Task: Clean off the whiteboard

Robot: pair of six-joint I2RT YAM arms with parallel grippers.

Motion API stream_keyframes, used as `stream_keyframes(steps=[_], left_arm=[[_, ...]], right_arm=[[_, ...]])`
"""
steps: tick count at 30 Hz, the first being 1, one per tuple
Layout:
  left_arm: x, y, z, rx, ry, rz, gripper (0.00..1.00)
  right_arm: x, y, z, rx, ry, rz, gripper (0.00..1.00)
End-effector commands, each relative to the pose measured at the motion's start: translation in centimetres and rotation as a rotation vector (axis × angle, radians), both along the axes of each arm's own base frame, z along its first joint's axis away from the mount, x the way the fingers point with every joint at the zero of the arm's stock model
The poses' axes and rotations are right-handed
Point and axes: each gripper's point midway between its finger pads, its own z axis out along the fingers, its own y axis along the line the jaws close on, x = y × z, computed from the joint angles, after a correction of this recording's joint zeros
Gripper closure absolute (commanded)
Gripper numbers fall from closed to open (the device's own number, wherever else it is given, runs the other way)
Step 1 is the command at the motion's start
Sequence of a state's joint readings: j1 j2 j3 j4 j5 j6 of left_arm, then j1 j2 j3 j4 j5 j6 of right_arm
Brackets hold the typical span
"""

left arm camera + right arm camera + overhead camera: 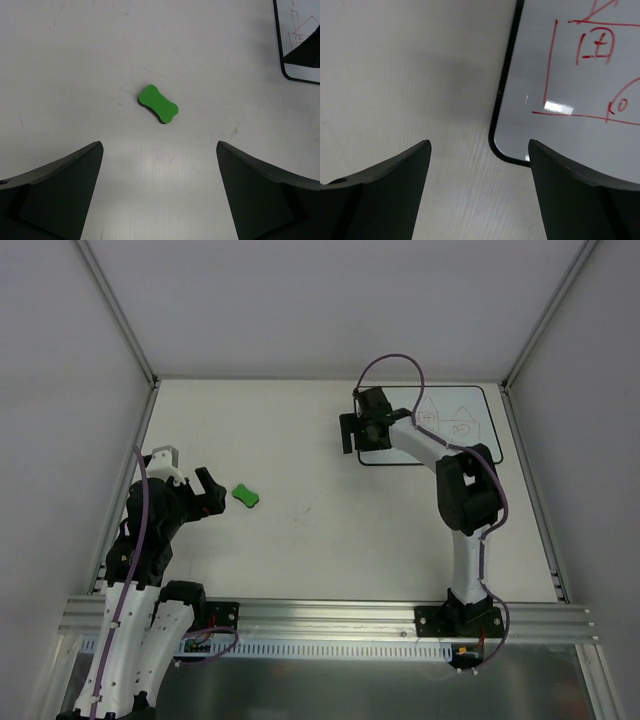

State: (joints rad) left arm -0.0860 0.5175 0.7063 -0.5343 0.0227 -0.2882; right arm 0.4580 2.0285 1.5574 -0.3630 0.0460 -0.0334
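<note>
The whiteboard (pixel 452 410) lies flat at the back right of the table, white with a black border and a thin red drawing of houses. Its corner shows in the right wrist view (pixel 570 75) and its edge in the left wrist view (pixel 300 45). My right gripper (pixel 350 433) is open and empty, hovering over the board's near left corner. A small green eraser (pixel 246 496) lies on the table at the left; it also shows in the left wrist view (pixel 158 103). My left gripper (pixel 208 490) is open and empty, just left of the eraser.
White walls with aluminium posts enclose the table on three sides. An aluminium rail (pixel 330 618) runs along the near edge, with both arm bases bolted to it.
</note>
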Motion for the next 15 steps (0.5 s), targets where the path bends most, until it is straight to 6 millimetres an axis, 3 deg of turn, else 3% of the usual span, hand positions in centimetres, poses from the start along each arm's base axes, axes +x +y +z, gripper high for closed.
stream_keyframes(steps=[1,11,15], left_arm=[[0.7,0.1,0.7,0.002,-0.034,0.010,0.01],[0.7,-0.1,0.5,-0.003,-0.026,0.001,0.01],[0.7,-0.1,0.6,-0.004,-0.031,-0.001,0.01]], right_arm=[[1.5,2.0,0.6,0.026,-0.024,0.002,0.17],[-0.3,3.4,-2.6,0.023,0.082,-0.003,0.29],[-1.5,4.1,-3.7,0.020,0.123,0.014,0.46]])
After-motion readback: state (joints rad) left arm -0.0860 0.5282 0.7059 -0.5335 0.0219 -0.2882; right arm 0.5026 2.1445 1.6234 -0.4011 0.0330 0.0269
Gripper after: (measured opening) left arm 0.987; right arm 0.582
